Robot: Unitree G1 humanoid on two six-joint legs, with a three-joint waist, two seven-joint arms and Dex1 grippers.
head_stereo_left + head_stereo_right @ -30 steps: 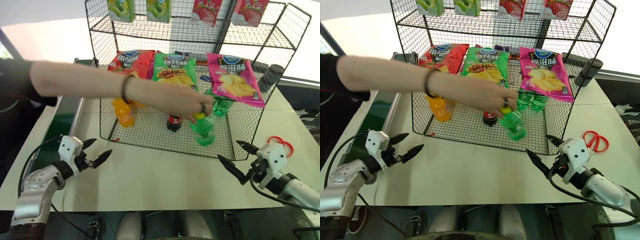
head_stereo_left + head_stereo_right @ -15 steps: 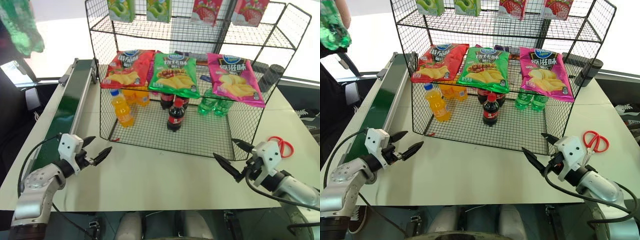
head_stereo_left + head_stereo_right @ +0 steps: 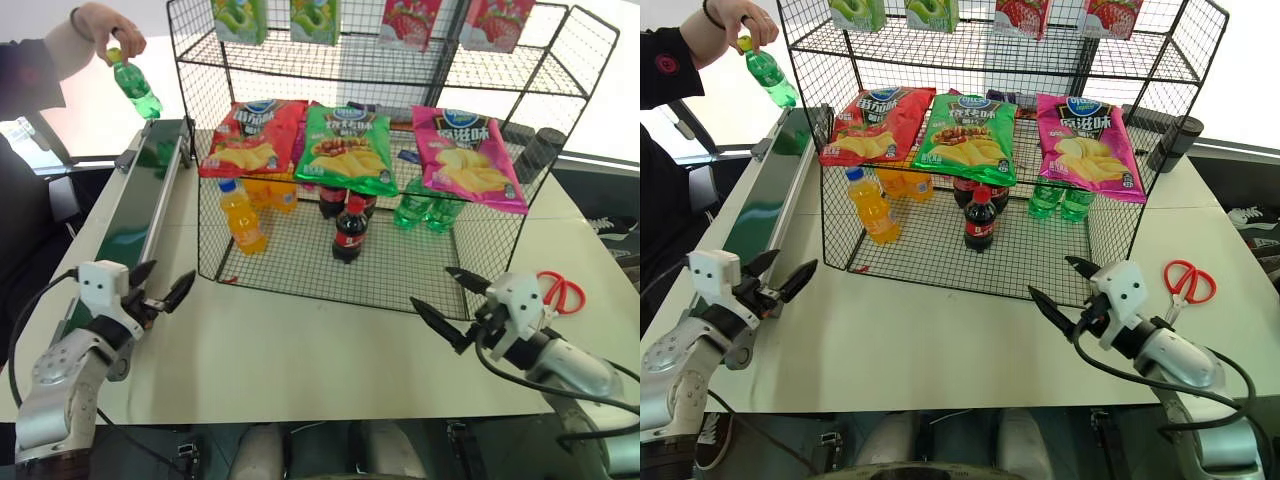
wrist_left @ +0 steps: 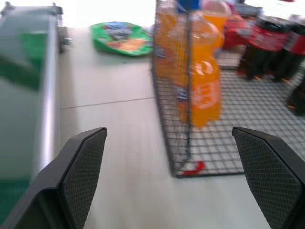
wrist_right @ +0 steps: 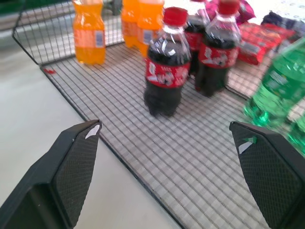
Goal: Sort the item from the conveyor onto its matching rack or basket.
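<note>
bottle [image 3: 133, 88]: head view, green, tilted, held by its yellow cap in a person's hand [image 3: 103, 22] above the far end of the belt [image 3: 135, 210]
rack [image 3: 970, 262]: head view, orange and cola bottles in the low basket
left gripper [image 4: 171, 157]: left wrist view, fingers wide apart, empty, facing an orange bottle [image 4: 202, 81]
right gripper [image 5: 174, 157]: right wrist view, fingers wide apart, empty, facing a cola bottle [image 5: 167, 71]
</note>
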